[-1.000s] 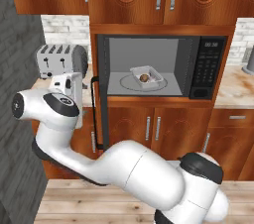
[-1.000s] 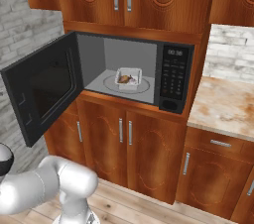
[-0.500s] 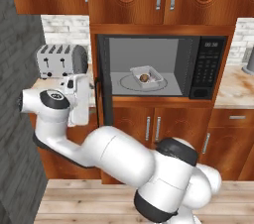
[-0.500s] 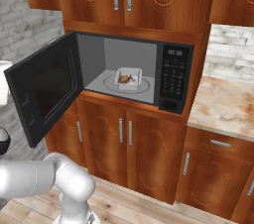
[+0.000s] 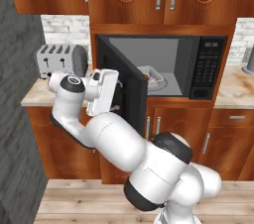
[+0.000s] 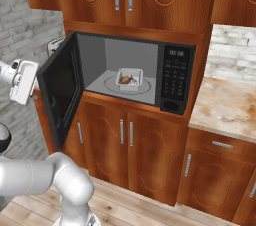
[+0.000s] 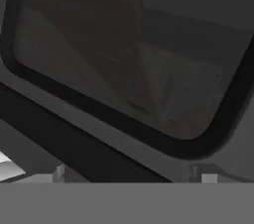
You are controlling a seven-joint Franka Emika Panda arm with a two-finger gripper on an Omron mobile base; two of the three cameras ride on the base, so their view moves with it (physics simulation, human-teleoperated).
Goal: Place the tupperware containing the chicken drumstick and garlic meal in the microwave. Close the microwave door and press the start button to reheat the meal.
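Gripper (image 5: pixel 115 100): nearest item, at the outer face of the microwave door (image 5: pixel 121 86), hand pressed close against it; whether the fingers are spread or closed cannot be told. Door: black, with dark window, standing roughly half open, hinged at the left. Microwave (image 6: pixel 131 72): built in under wooden cabinets, grey inside, keypad (image 6: pixel 174 77) at the right. Container (image 6: pixel 130 78): on the glass turntable inside, brown food lump (image 6: pixel 128 80) in it. Toaster (image 5: pixel 61 59): silver, on the counter to the left, no part of the task. Step in hand, as judged: closing the door, the meal being already placed. Next move calls for pushing the door fully shut, then reaching across to the start button on the keypad.
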